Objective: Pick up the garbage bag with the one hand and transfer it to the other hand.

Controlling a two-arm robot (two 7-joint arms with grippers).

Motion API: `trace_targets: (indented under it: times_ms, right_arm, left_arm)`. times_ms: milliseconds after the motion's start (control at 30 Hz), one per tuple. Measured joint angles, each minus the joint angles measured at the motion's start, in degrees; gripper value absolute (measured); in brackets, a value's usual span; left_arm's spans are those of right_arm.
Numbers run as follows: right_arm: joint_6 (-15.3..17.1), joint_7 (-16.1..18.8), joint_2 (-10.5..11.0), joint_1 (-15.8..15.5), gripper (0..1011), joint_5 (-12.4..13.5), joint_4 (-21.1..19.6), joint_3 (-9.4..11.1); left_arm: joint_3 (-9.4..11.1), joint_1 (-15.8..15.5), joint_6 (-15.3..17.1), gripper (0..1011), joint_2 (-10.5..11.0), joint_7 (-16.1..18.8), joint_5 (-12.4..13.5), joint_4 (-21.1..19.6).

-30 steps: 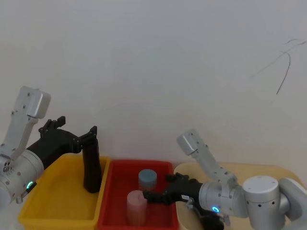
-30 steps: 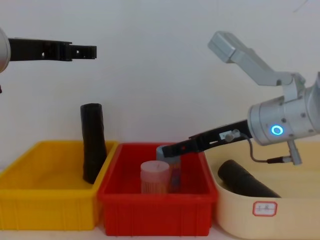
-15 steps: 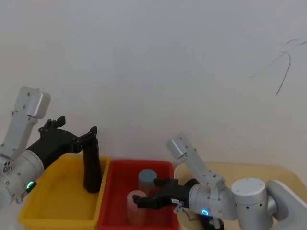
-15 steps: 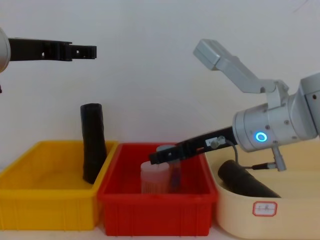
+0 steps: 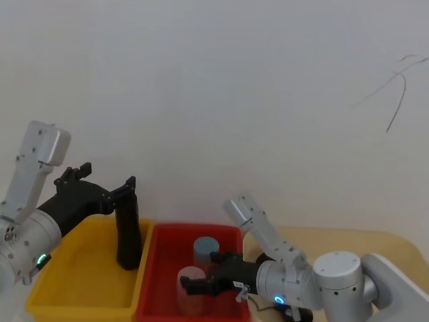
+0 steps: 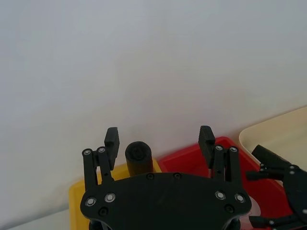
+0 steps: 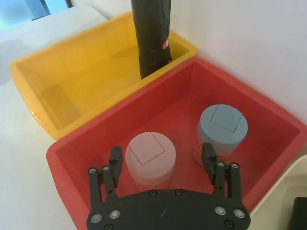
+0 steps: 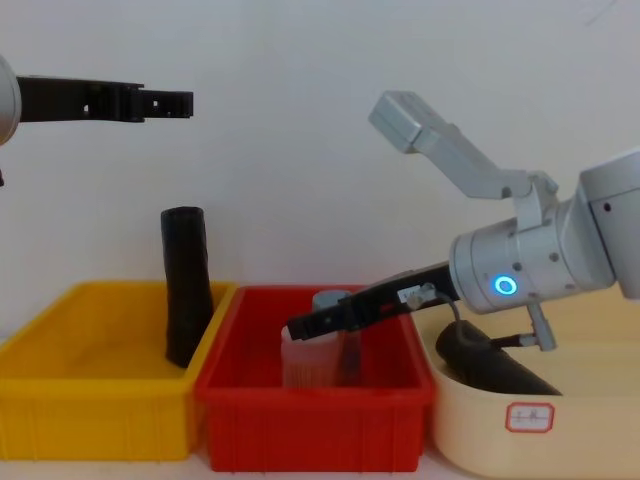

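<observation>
The garbage bag is a black roll standing upright in the yellow bin, leaning on the wall it shares with the red bin; it shows too in the head view and both wrist views. My left gripper, on the green-lit arm, hangs open well above the roll with nothing in it. My right gripper, on the blue-lit arm, is open and low over the red bin, beside the pink cylinder.
In the red bin stand the pink cylinder and a blue-grey cylinder. A beige tub at the right holds another black roll lying down. A white wall is close behind the bins.
My right gripper has moved slightly leftward and down over the red bin, by the pink cylinder. The left arm and the garbage bag have not moved.
</observation>
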Motion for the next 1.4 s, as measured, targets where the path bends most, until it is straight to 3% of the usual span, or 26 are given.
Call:
trace_targets:
  times_ms: [967,1400]
  right_arm:
    - [-2.93,2.41,-3.02,2.04,992,-2.53,6.81,-1.64]
    - [-3.27,2.75,-3.38,2.30,667,-2.81,7.64,-1.75]
  left_arm:
    - [0.00,0.00,0.00,1002,0.00,0.00,0.00,0.00]
    - [0.00,0.00,0.00,1002,0.00,0.00,0.00,0.00]
